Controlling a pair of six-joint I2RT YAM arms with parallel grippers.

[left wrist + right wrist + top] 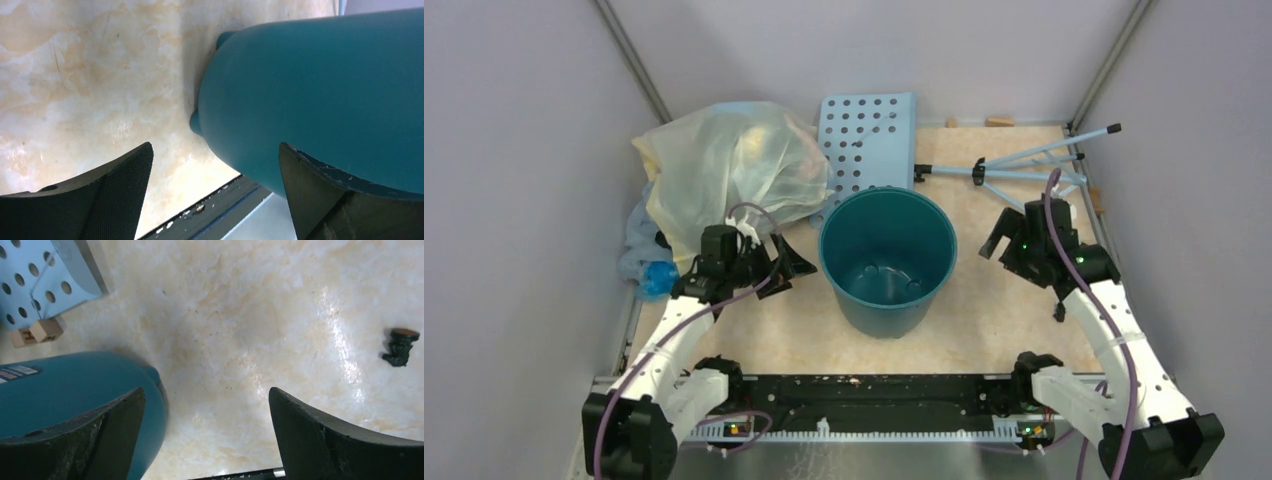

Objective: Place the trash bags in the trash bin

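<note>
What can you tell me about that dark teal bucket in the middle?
The trash bin is a round, smooth, dark teal plastic bucket with tapered sides. It stands upright and open on the marbled table, no bag inside. A light blue perforated panel sits right behind; contact is unclear.

A yellowish see-through bag (724, 165) with stuff inside is seen at the back left of the beige marbled table (994, 300). A light blue panel with round holes (869, 140) is propped tilted just beside it. A folded stand with pale blue legs (1024, 165) is laid flat at the back right. Small wooden blocks (37, 332) are seen by the panel's edge. A small black part (400, 346) is left alone on bare tabletop.
</note>
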